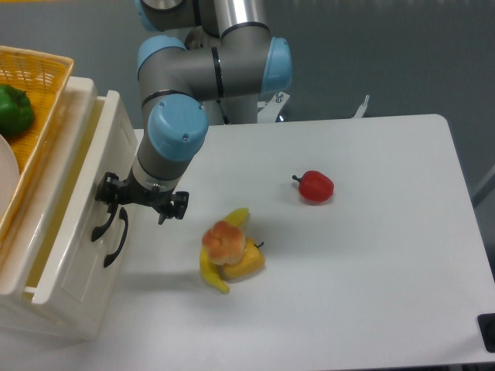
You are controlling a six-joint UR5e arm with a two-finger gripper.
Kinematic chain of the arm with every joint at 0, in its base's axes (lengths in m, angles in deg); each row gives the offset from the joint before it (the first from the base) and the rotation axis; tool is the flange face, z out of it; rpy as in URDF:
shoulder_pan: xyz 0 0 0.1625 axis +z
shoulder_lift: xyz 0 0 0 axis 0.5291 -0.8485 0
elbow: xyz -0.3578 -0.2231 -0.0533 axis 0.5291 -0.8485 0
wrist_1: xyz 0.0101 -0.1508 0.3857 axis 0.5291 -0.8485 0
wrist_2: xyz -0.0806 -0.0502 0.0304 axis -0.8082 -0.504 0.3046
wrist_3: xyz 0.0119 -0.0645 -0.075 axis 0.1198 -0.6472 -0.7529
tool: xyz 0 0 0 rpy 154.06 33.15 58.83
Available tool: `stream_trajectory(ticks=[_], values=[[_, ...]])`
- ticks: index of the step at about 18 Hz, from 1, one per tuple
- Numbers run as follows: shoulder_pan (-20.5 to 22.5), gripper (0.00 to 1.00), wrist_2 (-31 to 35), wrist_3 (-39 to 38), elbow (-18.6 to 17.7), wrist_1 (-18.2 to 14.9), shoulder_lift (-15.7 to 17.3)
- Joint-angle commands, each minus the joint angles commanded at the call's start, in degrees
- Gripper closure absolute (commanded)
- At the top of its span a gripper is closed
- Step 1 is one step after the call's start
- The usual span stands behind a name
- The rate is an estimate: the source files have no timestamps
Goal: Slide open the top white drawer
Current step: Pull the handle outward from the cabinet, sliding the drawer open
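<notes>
The black two-finger gripper (116, 207) is open at the curved black handle (101, 225) of the top white drawer (81, 205), the upper glossy cream-white box of the cabinet at the table's left edge. That drawer stands partly pulled out, its front panel forward of the cabinet top with a gap showing behind it. Just beside that handle hangs the second curved black handle (116, 241) of the matching lower drawer (73, 305). On top of the cabinet sits a yellow woven basket (35, 77) holding a green pepper (14, 110). Out on the white table (371, 255) lie a yellow banana with an orange bun-like piece (227, 249), and well apart a red pepper (315, 186).
</notes>
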Motion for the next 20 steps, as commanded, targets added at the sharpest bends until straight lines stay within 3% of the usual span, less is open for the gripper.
stream_trajectory(ticks=[20], values=[[5.54, 0.00, 0.09, 1.14, 0.70, 0.26, -0.18]])
